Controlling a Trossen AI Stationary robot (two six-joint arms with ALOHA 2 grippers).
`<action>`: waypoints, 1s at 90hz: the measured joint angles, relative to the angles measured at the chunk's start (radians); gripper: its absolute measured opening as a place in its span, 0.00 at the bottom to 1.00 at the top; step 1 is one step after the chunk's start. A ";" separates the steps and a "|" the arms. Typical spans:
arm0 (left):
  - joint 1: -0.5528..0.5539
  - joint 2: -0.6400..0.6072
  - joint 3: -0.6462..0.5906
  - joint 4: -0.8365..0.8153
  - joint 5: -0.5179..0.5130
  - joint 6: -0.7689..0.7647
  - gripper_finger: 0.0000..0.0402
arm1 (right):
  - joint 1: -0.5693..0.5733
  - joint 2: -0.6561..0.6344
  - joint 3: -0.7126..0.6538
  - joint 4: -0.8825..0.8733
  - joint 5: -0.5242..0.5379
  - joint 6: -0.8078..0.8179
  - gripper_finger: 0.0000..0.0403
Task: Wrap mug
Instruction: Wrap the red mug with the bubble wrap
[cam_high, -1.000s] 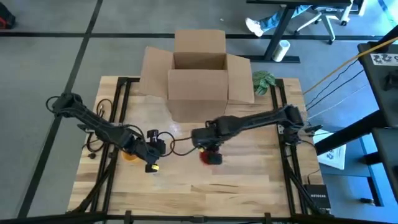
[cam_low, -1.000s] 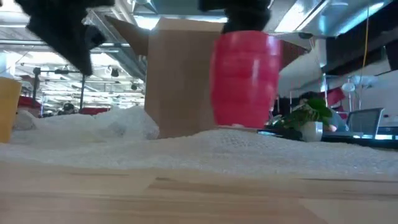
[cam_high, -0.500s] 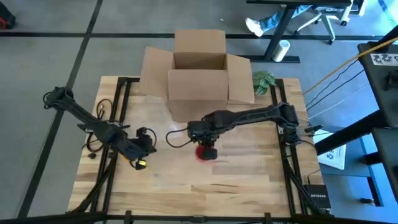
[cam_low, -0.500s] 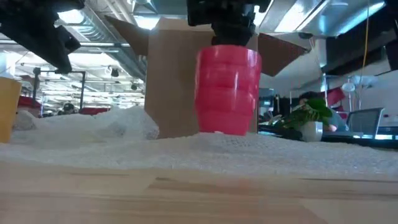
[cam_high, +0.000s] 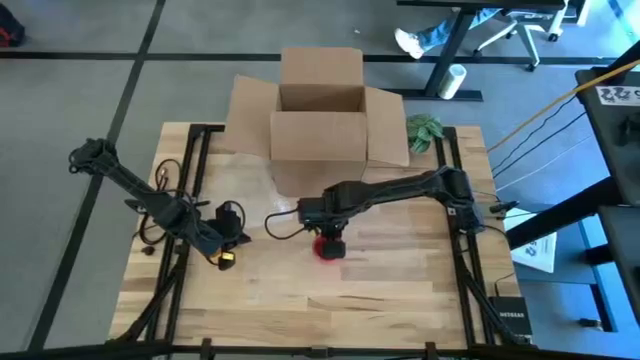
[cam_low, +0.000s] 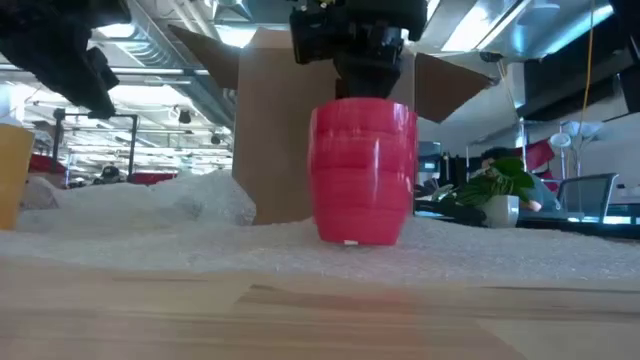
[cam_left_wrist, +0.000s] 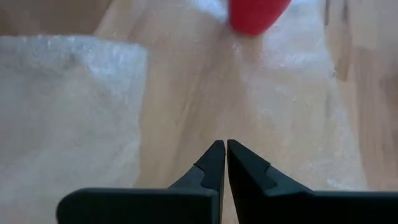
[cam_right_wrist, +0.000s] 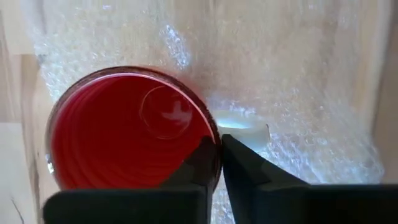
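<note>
A red ribbed mug stands upright with its base on a sheet of bubble wrap near the table's middle, seen also in the high view. My right gripper comes down on it from above and is shut on its rim. My left gripper hangs shut and empty over the left part of the wrap, left of the mug; the high view shows it well apart from the mug. My right gripper pinches the mug's rim between its two fingers, one finger inside the mug and one outside. The fingers point down from above. The mug stands upright, its base on the bubble wrap.
An open cardboard box stands at the table's far middle, just behind the mug. A small green plant sits at the far right. A yellow object lies by my left gripper. Bare wood stretches along the near edge.
My right gripper has carried the mug toward the table's left edge and down: it was lifted and slightly tilted, and now stands upright on the bubble wrap. My left gripper has drawn back toward the table's left edge.
</note>
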 joint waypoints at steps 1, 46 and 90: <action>0.000 0.000 0.000 0.005 -0.001 0.001 0.00 | 0.000 0.000 0.000 0.000 0.000 0.000 0.07; 0.005 0.030 -0.001 0.100 -0.030 0.076 0.00 | 0.001 -0.021 0.095 -0.115 0.013 0.001 0.28; 0.054 0.187 -0.011 0.300 -0.028 0.188 0.00 | 0.105 -0.108 0.258 -0.388 0.099 0.096 0.01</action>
